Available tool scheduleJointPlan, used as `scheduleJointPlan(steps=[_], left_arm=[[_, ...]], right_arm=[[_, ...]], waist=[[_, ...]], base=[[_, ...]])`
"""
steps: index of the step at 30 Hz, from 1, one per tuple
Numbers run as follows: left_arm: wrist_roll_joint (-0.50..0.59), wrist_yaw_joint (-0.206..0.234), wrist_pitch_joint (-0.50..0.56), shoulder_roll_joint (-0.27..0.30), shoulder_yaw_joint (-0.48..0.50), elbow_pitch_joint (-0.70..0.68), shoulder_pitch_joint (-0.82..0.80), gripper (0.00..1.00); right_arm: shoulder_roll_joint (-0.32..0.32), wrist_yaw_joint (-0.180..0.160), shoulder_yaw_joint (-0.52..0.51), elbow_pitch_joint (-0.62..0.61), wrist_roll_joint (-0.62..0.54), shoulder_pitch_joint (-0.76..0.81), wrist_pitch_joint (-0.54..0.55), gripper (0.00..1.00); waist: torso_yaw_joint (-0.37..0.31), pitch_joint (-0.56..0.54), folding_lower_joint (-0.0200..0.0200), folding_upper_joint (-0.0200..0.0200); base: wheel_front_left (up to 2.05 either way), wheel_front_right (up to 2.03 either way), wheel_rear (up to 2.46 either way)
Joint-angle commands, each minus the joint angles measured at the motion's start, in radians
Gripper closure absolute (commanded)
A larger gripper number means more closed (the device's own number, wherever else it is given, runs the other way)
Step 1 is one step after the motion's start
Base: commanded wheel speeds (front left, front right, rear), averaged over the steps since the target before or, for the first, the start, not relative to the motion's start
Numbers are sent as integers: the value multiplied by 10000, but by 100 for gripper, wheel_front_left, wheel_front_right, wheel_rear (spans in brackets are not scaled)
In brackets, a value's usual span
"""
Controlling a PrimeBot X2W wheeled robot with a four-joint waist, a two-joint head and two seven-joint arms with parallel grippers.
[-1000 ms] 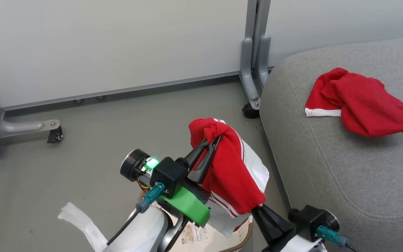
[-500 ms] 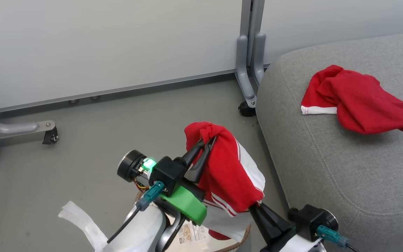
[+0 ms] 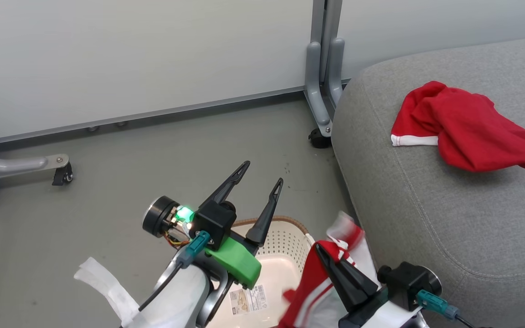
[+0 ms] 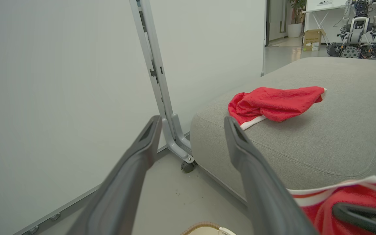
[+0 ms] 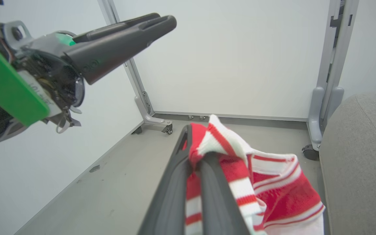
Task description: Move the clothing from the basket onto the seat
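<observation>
In the head view, the left gripper hovers above the cream perforated basket at 6 o'clock. Its two fingers are spread wide with nothing between them. At 5 o'clock the right gripper has its fingers pressed together, pinching a red-and-white striped garment. This garment hangs, blurred, at the basket's right edge, just beside the grey seat. The other red garment, white-hemmed, lies crumpled on the seat at 2 o'clock. A paper label sits on the basket's base.
</observation>
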Motion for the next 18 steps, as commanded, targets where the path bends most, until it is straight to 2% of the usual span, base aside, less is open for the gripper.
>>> scheduleJointPlan(steps=[1,18], left_arm=[[-3,63,-65,46,14,36,-145,0],[-233,77,-146,148,-69,90,-56,0]], right_arm=[[-7,-11,-35,-70,8,-77,-30,100],[5,-11,-256,-295,-151,-103,-31,100]], waist=[[-7,-6,0,0],[-174,43,0,0]], base=[[0,0,0],[0,0,0]])
